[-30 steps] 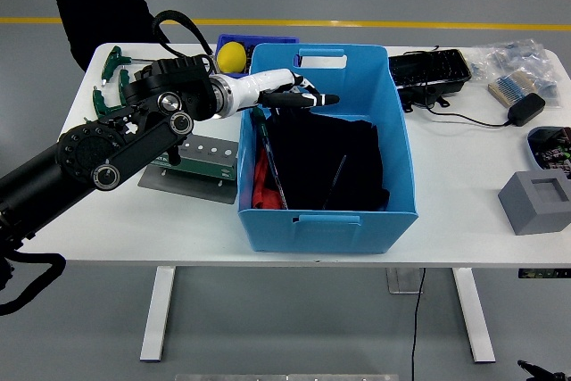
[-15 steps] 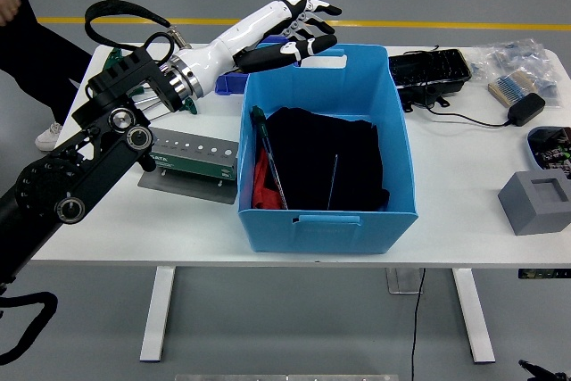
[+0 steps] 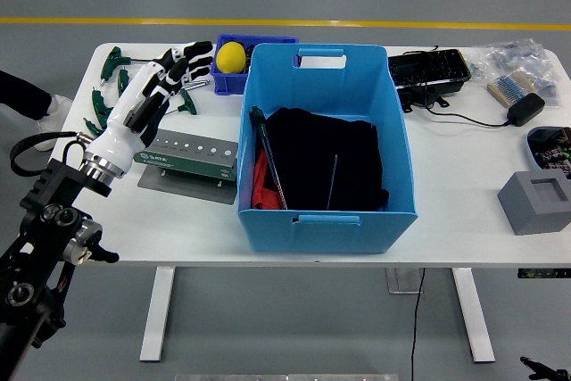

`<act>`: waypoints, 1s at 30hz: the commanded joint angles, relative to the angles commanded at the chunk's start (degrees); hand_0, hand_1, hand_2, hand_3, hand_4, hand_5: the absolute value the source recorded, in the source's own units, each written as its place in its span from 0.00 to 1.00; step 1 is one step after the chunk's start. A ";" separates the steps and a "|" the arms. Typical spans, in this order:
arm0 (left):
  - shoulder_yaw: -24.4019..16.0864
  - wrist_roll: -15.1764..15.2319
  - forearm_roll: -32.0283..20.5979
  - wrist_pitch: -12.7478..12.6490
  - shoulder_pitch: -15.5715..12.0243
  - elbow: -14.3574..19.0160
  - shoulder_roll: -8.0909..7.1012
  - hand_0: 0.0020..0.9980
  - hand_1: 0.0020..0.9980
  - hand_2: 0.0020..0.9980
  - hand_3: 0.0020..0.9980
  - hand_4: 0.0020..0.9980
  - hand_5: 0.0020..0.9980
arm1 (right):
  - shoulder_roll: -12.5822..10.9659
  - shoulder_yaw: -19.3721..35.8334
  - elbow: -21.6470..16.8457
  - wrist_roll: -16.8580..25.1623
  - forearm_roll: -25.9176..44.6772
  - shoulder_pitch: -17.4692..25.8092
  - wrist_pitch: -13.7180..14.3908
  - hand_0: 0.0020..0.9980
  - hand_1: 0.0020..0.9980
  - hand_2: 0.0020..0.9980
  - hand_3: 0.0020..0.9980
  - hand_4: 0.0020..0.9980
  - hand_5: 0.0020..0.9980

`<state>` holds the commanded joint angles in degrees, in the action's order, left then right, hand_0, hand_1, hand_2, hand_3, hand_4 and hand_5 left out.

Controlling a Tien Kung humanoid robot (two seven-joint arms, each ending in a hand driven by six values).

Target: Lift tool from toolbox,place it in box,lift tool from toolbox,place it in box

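Over the green tool rack (image 3: 192, 151) the left hand (image 3: 156, 95) hovers empty, fingers spread; two long tools (image 3: 271, 167) already lie in the blue box (image 3: 326, 220), green T-handled keys (image 3: 114, 62) remain outside, so the task looks nearly done

1. I am holding my left hand (image 3: 156, 88) above the table's (image 3: 464, 176) left part, fingers (image 3: 192, 49) spread and gripping nothing.
2. My hand is hovering over the green-handled tools (image 3: 111, 86), just beyond the green tool holder (image 3: 192, 156).
3. The blue box (image 3: 326, 144) is sitting beside the holder, containing black cloth (image 3: 326, 167) and a green-handled screwdriver (image 3: 268, 158).
4. A yellow ball (image 3: 231, 56) is resting in the small blue bin (image 3: 223, 79).
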<state>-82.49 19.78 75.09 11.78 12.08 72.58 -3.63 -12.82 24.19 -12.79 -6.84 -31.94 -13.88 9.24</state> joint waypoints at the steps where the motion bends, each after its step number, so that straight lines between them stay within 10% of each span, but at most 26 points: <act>1: -0.71 0.04 -1.76 -0.50 -1.68 -0.38 0.10 0.85 0.89 0.93 0.79 0.90 0.89 | 0.02 -0.18 0.05 0.16 0.44 0.02 0.07 0.63 0.60 0.66 0.54 0.78 0.66; 14: -3.39 -4.50 -9.08 0.28 -9.56 -1.14 -2.03 0.82 0.85 0.88 0.78 0.90 0.88 | 0.49 1.07 0.17 -0.13 -1.23 0.59 0.09 0.62 0.60 0.66 0.54 0.78 0.66; 30: -7.81 -10.50 -7.09 1.56 -7.04 1.84 -0.95 0.81 0.84 0.88 0.77 0.90 0.87 | 0.49 1.15 0.16 -0.17 -1.22 0.83 0.11 0.62 0.60 0.66 0.54 0.78 0.66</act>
<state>-90.30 9.28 68.00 13.34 5.04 74.42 -4.58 -12.33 25.35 -12.62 -7.01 -33.16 -13.06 9.35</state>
